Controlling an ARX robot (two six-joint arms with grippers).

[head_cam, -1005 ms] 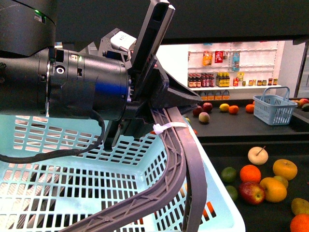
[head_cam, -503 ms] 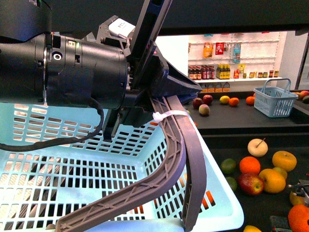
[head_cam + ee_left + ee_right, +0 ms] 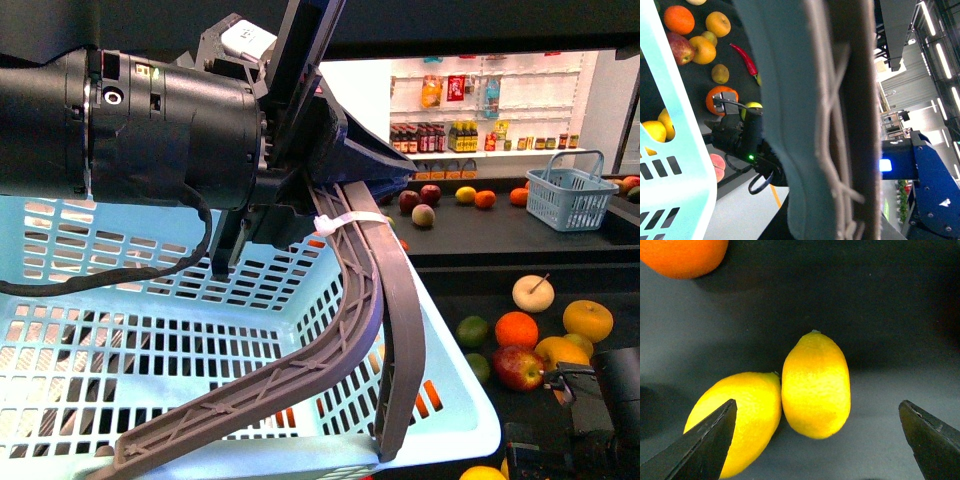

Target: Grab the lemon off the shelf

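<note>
The right end effector (image 3: 817, 407) is spread wide, nothing in it. Its two dark tips stand one on each side of the lemon (image 3: 815, 385), both apart from the skin. The lemon lies on the black floor of the shelf (image 3: 890, 305), long axis pointing away from the wrist cam, approx. centred in the gap.

A second lemon (image 3: 740, 415) leans on the lemon's flank and touches it. One tip partly covers this second fruit in the right wrist view. An orange (image 3: 682, 255) sits well apart from the lemon, beyond its far end.

Progress, as I judge it: the approach and alignment are done. The descent, the closing and the lift out of the shelf are not yet done.

Room: on the lemon's free side the floor is bare, so that tip has space to go down. On the other side the gap is taken by the second lemon, so the tip there may land on it or push it, w/ risk of rolling both. No shelf edge shows near the lemon.

The left end effector (image 3: 340, 205) is, I think, clenched on the grey handle (image 3: 385, 300) of the light-blue basket (image 3: 150, 330), held far from the lemon.
</note>
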